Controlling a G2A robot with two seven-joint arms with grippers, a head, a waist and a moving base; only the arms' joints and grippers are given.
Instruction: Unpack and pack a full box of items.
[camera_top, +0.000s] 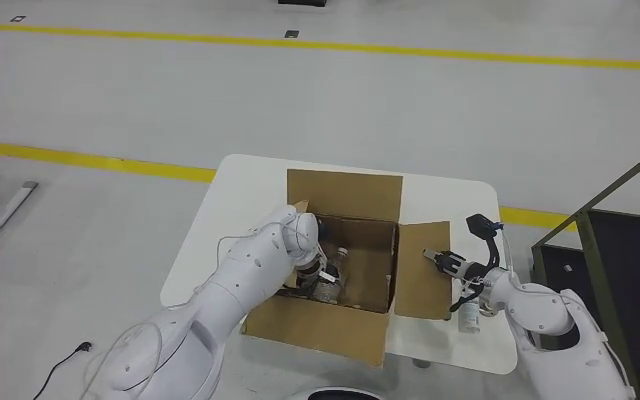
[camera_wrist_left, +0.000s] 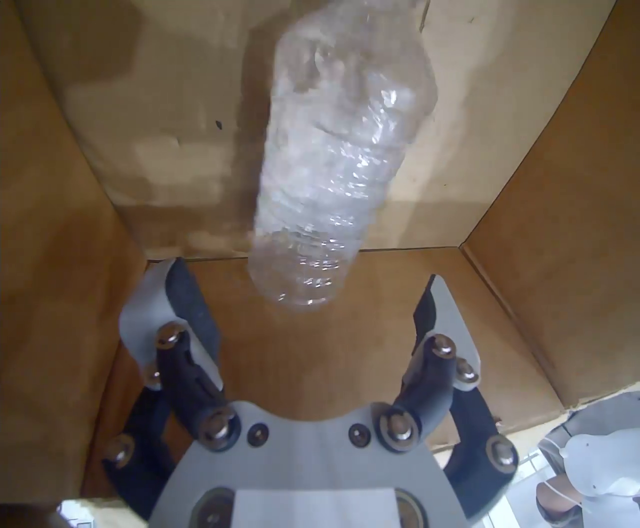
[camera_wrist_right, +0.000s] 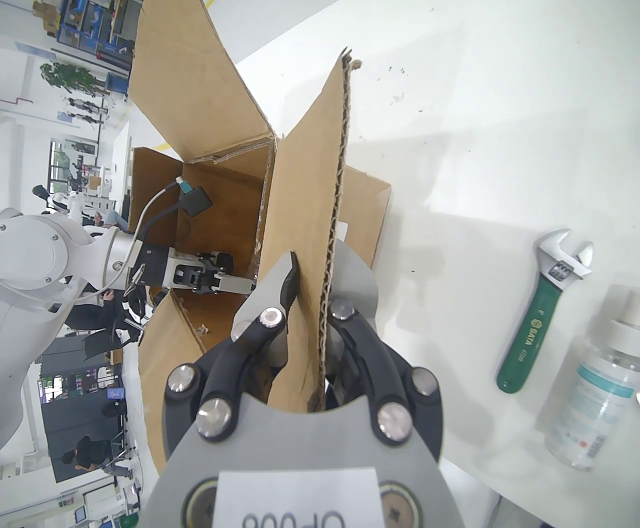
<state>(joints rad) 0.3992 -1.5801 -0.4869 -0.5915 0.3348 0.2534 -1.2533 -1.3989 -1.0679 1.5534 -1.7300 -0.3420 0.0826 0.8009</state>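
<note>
Down inside the cardboard box (camera_top: 345, 192) the left claw (camera_wrist_left: 302, 280) is spread apart at the base of a clear plastic bottle (camera_wrist_left: 340, 150), while the right claw (camera_wrist_right: 320, 280) pinches the box's right flap (camera_wrist_right: 305, 200) near an adjustable wrench (camera_wrist_right: 540, 320) on the table (camera_wrist_right: 500, 125).

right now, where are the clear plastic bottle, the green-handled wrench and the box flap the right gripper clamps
clear plastic bottle (camera_wrist_left: 330, 165), left wrist view, middle of its ribbed body
green-handled wrench (camera_wrist_right: 537, 325), right wrist view, on its handle
box flap (camera_wrist_right: 305, 225), right wrist view, its flat face
</note>
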